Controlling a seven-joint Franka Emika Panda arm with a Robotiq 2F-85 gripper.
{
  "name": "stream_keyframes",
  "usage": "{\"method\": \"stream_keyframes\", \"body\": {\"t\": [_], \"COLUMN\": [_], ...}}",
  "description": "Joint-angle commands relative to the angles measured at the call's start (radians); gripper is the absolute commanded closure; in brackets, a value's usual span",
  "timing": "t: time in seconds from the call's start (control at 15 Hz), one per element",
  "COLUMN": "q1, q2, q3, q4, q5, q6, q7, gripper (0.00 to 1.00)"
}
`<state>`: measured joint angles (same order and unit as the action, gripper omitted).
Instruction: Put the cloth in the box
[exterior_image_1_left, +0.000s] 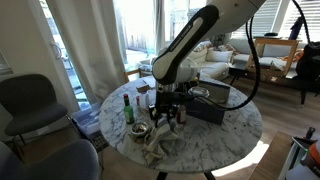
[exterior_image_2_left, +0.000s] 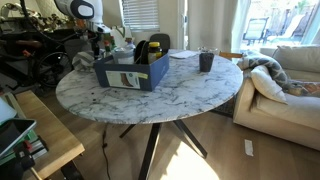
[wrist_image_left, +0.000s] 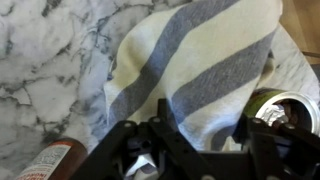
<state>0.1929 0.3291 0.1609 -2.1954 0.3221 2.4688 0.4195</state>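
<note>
The cloth (wrist_image_left: 190, 65), cream with grey stripes, lies bunched on the marble table and fills the wrist view; in an exterior view it sits near the table's front edge (exterior_image_1_left: 153, 142). My gripper (wrist_image_left: 208, 135) hangs right over it with its fingers apart, a fold of cloth rising between them and a gap showing at the right finger. In an exterior view the gripper (exterior_image_1_left: 165, 118) is just above the cloth. The dark blue box (exterior_image_1_left: 210, 103) stands open-topped behind the gripper; it also shows in the other exterior view (exterior_image_2_left: 132, 68). There the gripper is beside the box.
A green bottle (exterior_image_1_left: 127, 108) and a small round tin (exterior_image_1_left: 138, 130) stand beside the cloth. The wrist view shows an open tin (wrist_image_left: 285, 105) and a red bottle (wrist_image_left: 45, 165) close by. A dark cup (exterior_image_2_left: 206, 60) stands on the round marble table (exterior_image_2_left: 190, 95).
</note>
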Motion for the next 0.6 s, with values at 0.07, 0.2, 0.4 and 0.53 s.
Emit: {"method": "stream_keyframes", "body": {"t": [0.07, 0.2, 0.4, 0.53], "q1": [0.015, 0.020, 0.005, 0.005], "q2": [0.014, 0.001, -0.025, -0.060], "q3": [-0.019, -0.020, 0.002, 0.014], "q4": [0.034, 0.034, 0.038, 0.041], "q5": [-0.025, -0.034, -0.009, -0.008], "q6": [-0.048, -0.075, -0.171, -0.255], "q7": [0.044, 0.052, 0.003, -0.024], "gripper": [0.77, 0.92, 1.00, 0.98]}}
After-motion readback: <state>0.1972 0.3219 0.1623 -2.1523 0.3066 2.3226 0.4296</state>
